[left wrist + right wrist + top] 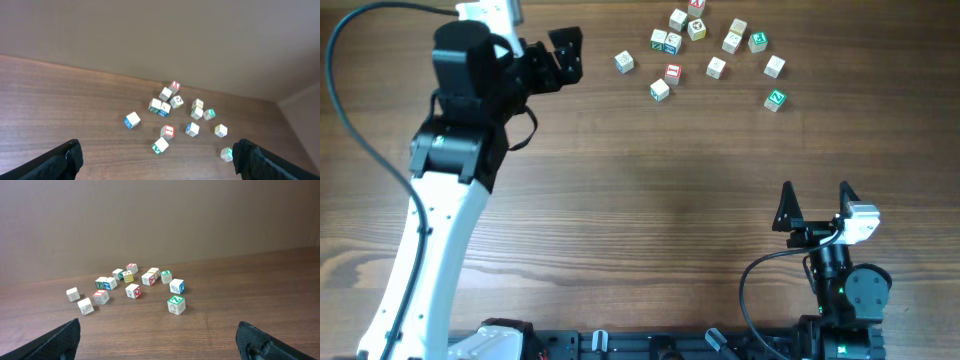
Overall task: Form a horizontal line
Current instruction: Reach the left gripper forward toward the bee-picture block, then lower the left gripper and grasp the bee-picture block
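Observation:
Several small pale wooden letter cubes (716,67) lie loose and scattered at the far side of the table; no horizontal line shows among them. A green Z cube (775,99) (176,304) sits apart at the near right of the cluster. A red-marked cube (672,72) (167,131) lies near its left side. A lone cube (624,62) (132,120) lies furthest left. My left gripper (572,55) (159,162) hovers open and empty just left of that cube. Far from the cubes, at the near right, my right gripper (815,190) (160,335) stands open and empty.
The brown wooden table (650,200) stretches between the cubes and the right arm. A plain wall rises just behind the cubes. The left arm's white link and a black cable cross the table's left side.

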You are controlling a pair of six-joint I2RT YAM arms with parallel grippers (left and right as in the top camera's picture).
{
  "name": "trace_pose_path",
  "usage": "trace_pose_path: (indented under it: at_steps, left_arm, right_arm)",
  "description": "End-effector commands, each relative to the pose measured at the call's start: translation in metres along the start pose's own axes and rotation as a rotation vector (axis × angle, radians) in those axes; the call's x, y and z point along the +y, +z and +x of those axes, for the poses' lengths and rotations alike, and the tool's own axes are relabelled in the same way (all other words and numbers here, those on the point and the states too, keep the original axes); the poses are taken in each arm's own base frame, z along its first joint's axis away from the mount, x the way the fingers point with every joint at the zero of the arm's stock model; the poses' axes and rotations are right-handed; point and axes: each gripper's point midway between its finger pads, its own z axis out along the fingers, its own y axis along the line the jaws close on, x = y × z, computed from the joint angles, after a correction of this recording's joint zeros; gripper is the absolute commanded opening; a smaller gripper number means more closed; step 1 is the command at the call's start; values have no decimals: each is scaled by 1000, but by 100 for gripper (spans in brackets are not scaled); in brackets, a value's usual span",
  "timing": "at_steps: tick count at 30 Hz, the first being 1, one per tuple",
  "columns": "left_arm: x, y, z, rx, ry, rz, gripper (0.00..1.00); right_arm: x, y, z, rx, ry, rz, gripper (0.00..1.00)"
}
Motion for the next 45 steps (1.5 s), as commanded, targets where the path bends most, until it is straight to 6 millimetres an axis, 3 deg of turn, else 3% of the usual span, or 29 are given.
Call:
trace_pose_path:
  at_steps: [1, 4, 11, 15, 21, 28, 31, 35, 40, 45]
  left_arm:
    - [-20, 16, -6, 12, 21, 21, 99]
    - [-32, 32, -7, 52, 28, 31, 99]
    - [-36, 65, -21, 74, 26, 25, 100]
    - [-33, 83, -24, 74, 53, 12, 100]
    - [-20, 130, -16, 72, 52, -5, 99]
    - [0, 198, 29, 115, 51, -11, 99]
    - [17, 234, 69, 171, 56, -26, 99]
    - [35, 265, 115, 225, 61, -83, 99]
    - [46, 289, 150, 229, 7, -146, 99]
    - [63, 299, 165, 202, -94, -238, 99]
  right_arm:
    - [4, 0, -1, -5, -19, -21, 100]
    - [4, 0, -1, -6, -19, -21, 100]
    - [4, 0, -1, -6, -19, -21, 100]
    - [4, 0, -1, -6, -19, -21, 100]
    - [4, 0, -1, -5, -19, -21, 100]
    - [4, 0, -1, -6, -19, -21, 100]
    - [4, 0, -1, -5, -19, -21, 100]
    - [4, 0, -1, -5, -19, -21, 100]
    - [4, 0, -1, -6, -19, -21, 100]
    - [4, 0, -1, -6, -19, -21, 100]
